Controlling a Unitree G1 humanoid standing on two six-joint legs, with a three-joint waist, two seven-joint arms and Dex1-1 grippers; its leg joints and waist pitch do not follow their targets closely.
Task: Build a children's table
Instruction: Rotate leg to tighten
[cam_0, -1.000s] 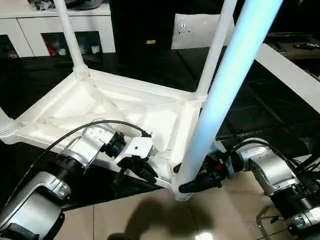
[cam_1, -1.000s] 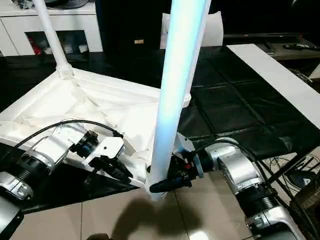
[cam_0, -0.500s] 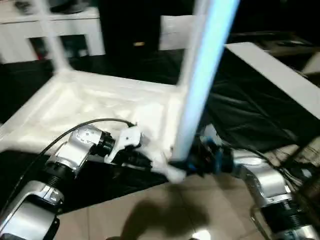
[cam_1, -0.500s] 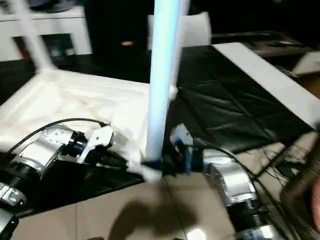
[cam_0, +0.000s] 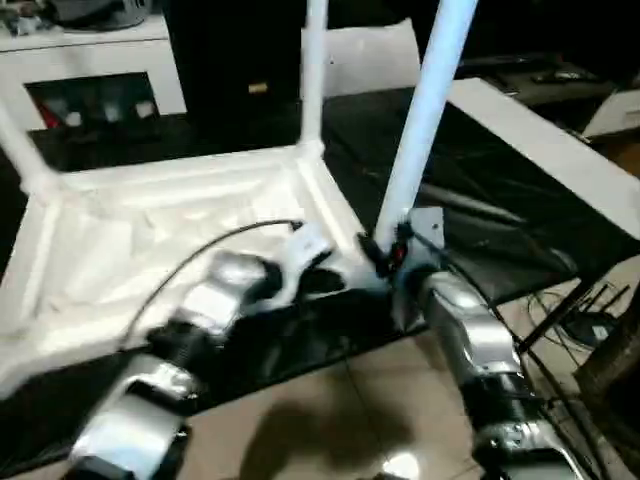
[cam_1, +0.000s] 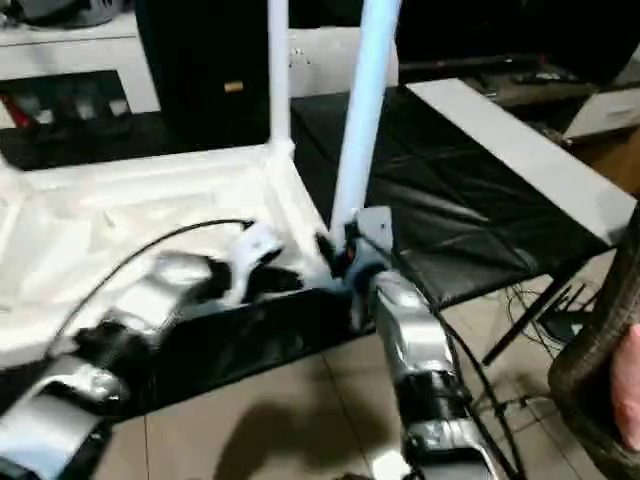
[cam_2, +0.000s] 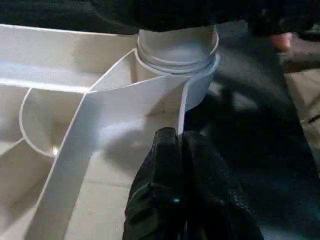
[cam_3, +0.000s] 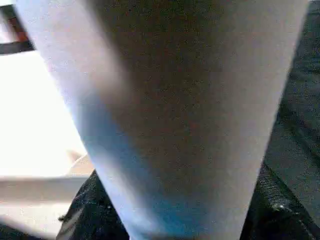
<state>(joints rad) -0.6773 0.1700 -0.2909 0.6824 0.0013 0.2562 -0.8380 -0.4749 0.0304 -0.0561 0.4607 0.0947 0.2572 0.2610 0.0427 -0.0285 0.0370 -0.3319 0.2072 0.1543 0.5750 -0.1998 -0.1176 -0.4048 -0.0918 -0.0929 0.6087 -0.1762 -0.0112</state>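
No text, label, brand, number or sign can be read anywhere here. A small yellowish tag (cam_0: 258, 88) sits on the dark panel behind the upturned children's table (cam_0: 150, 215), but it is too blurred to show any letters.

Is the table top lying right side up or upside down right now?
Upside down. The table top shows its ribbed underside facing up, and the legs rise upward from its corner sockets.
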